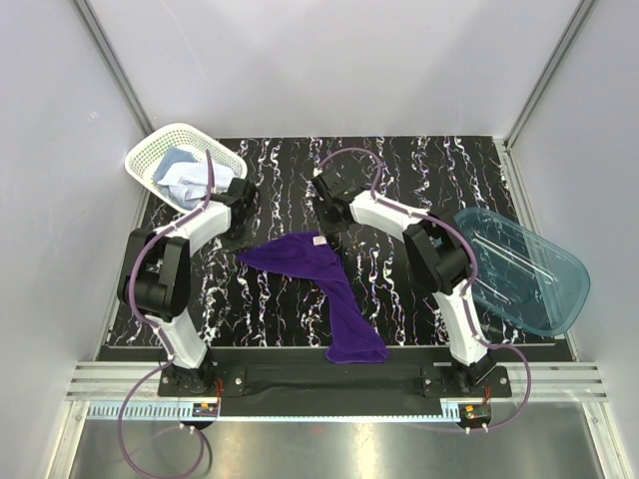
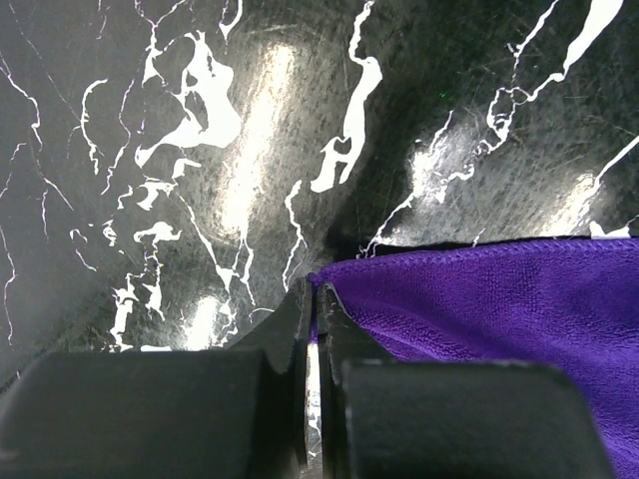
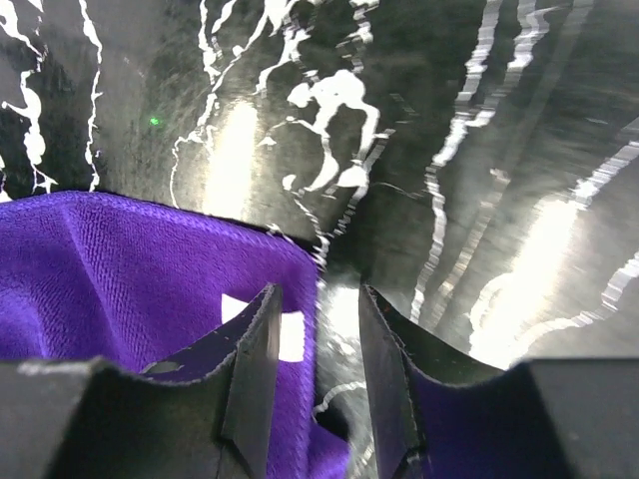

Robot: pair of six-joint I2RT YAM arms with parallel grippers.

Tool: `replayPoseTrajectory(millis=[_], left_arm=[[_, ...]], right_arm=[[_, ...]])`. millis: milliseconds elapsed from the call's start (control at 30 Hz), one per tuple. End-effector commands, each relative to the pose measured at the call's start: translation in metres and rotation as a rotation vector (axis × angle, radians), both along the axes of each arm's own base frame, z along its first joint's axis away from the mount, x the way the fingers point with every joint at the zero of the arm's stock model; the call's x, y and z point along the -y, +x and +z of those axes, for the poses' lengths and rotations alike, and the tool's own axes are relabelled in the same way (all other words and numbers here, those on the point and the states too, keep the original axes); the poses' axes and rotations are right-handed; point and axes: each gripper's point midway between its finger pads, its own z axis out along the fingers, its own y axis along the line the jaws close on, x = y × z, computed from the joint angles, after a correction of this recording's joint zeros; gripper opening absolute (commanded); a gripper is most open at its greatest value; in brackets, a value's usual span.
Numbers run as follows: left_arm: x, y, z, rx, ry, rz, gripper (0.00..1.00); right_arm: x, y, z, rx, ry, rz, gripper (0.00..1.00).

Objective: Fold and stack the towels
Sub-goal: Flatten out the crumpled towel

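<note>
Two grippers meet the purple towel [image 1: 334,289]: the left gripper [image 2: 312,291] is pinched tight on its far left corner, and the right gripper [image 3: 318,304] stands parted astride the corner with the white label [image 3: 291,335]. The towel lies rumpled on the black marbled table [image 1: 429,180], trailing toward the near edge.

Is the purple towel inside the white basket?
No, the purple towel lies stretched out on the black table, and the white basket sits apart at the far left corner.
</note>
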Motion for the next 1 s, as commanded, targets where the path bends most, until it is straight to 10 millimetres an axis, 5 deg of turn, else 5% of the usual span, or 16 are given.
replayPoseTrajectory(millis=[0, 367, 500, 533, 633, 733, 800, 833, 900, 933, 967], left_arm=[[0.003, 0.009, 0.004, 0.046, 0.000, 0.008, 0.00], [0.008, 0.009, 0.003, 0.051, -0.014, 0.003, 0.00], [0.015, 0.010, 0.004, 0.057, -0.029, -0.010, 0.00], [0.016, 0.013, 0.006, 0.071, -0.037, -0.014, 0.00], [0.031, 0.030, 0.028, 0.151, -0.101, -0.064, 0.00], [0.046, 0.058, 0.088, 0.303, -0.161, -0.154, 0.00], [0.055, 0.069, 0.134, 0.403, -0.202, -0.202, 0.00], [0.060, 0.080, 0.174, 0.487, -0.216, -0.238, 0.00], [0.068, 0.081, 0.217, 0.565, -0.252, -0.287, 0.00], [0.070, 0.081, 0.260, 0.661, -0.262, -0.324, 0.00], [0.076, 0.077, 0.282, 0.708, -0.281, -0.362, 0.00]], right_arm=[[-0.022, 0.004, 0.002, -0.015, 0.064, 0.049, 0.44], [-0.009, -0.014, -0.016, -0.077, 0.036, 0.013, 0.32], [-0.010, -0.016, -0.017, -0.078, 0.037, 0.015, 0.18], [-0.010, -0.014, -0.016, -0.071, 0.033, 0.014, 0.07], [0.002, 0.006, 0.004, -0.010, 0.007, -0.021, 0.00], [0.024, 0.035, 0.063, 0.102, 0.024, -0.075, 0.00], [0.039, 0.048, 0.125, 0.218, 0.050, -0.103, 0.00], [0.045, 0.051, 0.148, 0.259, 0.061, -0.109, 0.00], [0.062, 0.051, 0.212, 0.391, 0.076, -0.116, 0.00], [0.067, 0.049, 0.233, 0.437, 0.080, -0.117, 0.00], [0.072, 0.045, 0.249, 0.477, 0.073, -0.100, 0.00]])
